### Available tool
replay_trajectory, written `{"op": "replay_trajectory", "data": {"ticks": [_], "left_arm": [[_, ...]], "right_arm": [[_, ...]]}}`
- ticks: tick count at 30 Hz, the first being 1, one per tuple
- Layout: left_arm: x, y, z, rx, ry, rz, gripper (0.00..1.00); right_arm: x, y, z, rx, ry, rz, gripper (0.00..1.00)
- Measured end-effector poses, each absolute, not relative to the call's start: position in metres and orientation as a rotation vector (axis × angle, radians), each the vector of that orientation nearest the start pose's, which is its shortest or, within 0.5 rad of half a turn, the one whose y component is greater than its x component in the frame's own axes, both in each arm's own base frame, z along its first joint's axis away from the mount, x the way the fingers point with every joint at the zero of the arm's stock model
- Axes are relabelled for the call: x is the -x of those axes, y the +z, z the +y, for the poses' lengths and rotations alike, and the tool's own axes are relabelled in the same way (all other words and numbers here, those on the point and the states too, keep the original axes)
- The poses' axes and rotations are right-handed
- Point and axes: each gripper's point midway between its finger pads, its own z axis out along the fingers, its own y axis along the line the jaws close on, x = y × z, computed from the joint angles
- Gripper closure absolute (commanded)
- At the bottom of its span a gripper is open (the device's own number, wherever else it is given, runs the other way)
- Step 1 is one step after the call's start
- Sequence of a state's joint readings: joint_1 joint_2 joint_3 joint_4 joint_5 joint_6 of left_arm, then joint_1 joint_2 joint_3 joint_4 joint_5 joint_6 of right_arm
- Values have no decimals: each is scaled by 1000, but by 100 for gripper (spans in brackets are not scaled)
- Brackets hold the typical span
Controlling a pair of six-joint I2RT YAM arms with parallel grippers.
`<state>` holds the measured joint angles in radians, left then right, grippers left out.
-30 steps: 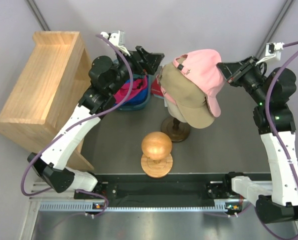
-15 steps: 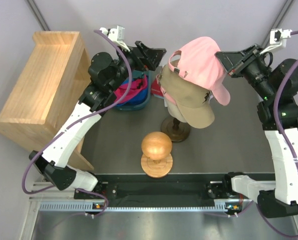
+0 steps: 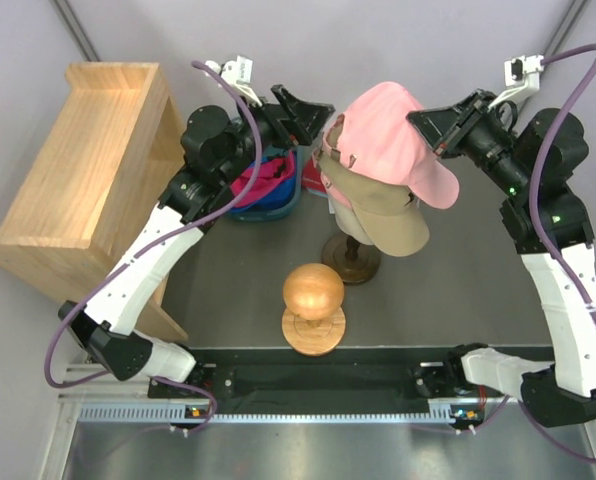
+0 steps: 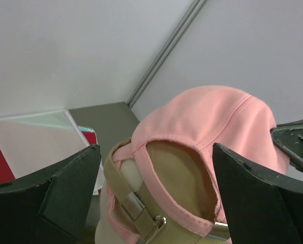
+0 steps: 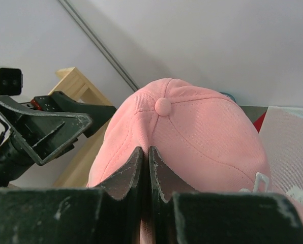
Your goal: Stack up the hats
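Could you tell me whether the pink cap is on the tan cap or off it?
On: the pink cap, pinched by the shut right pincer, covers the crown of the tan cap.

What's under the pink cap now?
Under the pink cap: the tan cap, on the mannequin head. Its brim and back strap show; its crown and most of the head are covered.

Pale grey walls (image 3: 138, 30); wooden shelf (image 3: 88, 170) left (open-sided); dark tabletop (image 3: 458, 290).

Pink cap (image 3: 388, 135) shifts left, now centred over tan cap (image 3: 378, 215) instead of hanging off its right side; right jaws, pinching pink cap, move left with it.
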<state>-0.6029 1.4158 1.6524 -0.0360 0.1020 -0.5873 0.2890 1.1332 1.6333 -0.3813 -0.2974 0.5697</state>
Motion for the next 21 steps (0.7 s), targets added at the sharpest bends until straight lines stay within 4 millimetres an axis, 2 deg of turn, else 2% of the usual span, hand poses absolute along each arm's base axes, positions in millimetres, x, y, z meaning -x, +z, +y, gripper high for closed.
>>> {"op": "replay_trajectory", "data": {"ticks": [7, 12, 15, 18, 19, 21], "left_arm": [[-348, 466, -294, -84, -1055, 1598, 13], [-344, 446, -294, -67, -1053, 1679, 21], [-339, 437, -292, -48, -1060, 1710, 28], [-334, 436, -290, -34, -1072, 1718, 35], [-333, 435, -289, -31, -1075, 1721, 36], [-331, 434, -289, -28, -1079, 1723, 38]], "right_arm": [[-296, 513, 169, 59, 900, 1535, 94], [-295, 510, 170, 61, 897, 1548, 91], [-295, 509, 171, 63, 901, 1551, 80], [-294, 509, 171, 58, 907, 1553, 61], [-294, 509, 171, 54, 911, 1553, 49], [-293, 507, 172, 50, 918, 1557, 33]]}}
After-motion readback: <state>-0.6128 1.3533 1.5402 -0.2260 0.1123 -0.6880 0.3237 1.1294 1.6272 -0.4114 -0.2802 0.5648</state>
